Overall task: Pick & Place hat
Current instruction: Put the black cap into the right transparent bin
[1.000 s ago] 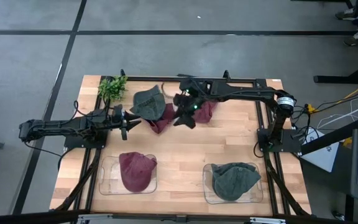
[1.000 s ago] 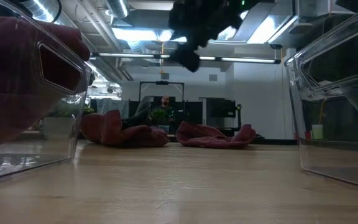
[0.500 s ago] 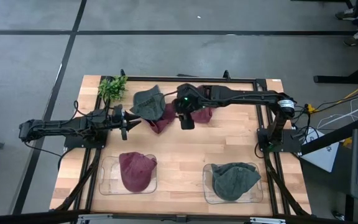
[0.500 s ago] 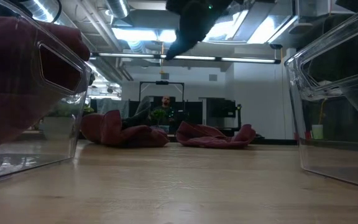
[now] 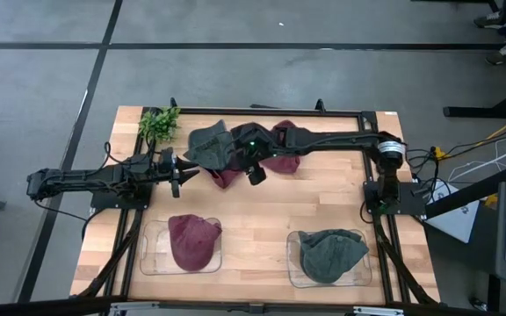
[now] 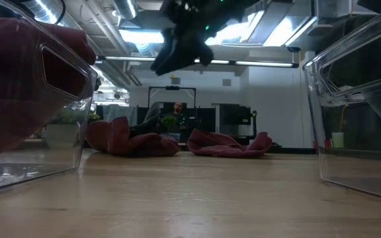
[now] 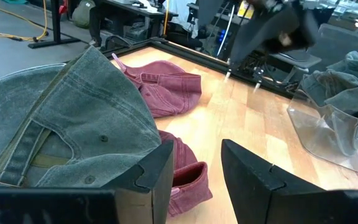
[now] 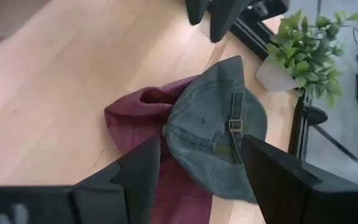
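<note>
1. The right claw (image 5: 251, 172) has swung from over the red hat (image 5: 281, 156) at the back of the surface (image 5: 262, 211) across toward the grey hat (image 5: 211, 143); it likely picks that next.
2. Its fingers stand wide, empty, hovering above the grey hat, which lies on another red hat (image 5: 227, 174).
3. The left claw (image 5: 183, 174) waits just beside, partly open, empty.

On the pale wood surface (image 5: 253, 211) lie a grey-green hat (image 5: 209, 143) over one maroon hat and another maroon hat apart (one more maroon (image 5: 193, 240), one more grey-green (image 5: 332, 253), in clear bins), beside a green plant (image 5: 159, 124) and black arms.
</note>
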Available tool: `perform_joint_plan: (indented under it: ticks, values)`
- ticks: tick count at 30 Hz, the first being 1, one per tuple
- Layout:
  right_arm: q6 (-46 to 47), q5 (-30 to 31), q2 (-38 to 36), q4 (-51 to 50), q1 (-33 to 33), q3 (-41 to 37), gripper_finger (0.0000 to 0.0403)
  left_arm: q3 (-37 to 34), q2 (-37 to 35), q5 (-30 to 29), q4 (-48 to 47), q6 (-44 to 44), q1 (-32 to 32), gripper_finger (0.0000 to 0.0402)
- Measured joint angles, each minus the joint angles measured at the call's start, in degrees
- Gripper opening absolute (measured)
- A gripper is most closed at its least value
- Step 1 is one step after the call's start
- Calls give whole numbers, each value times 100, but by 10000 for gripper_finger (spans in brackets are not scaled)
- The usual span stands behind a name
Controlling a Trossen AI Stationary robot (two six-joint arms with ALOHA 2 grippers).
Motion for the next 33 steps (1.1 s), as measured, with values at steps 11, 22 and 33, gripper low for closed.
perform_joint_plan:
  ticks: [11,22,33]
  values:
    - [-1072,58,811,504,43,-2,223,0,0,0,0,0,0,130]
    - [-1157,758,1454,1402,37,-4,223,0,0,0,-1,0,-2,130]
    - [-1664,755,1596,1282,-36,-7,223,0,0,0,-1,0,0,130]
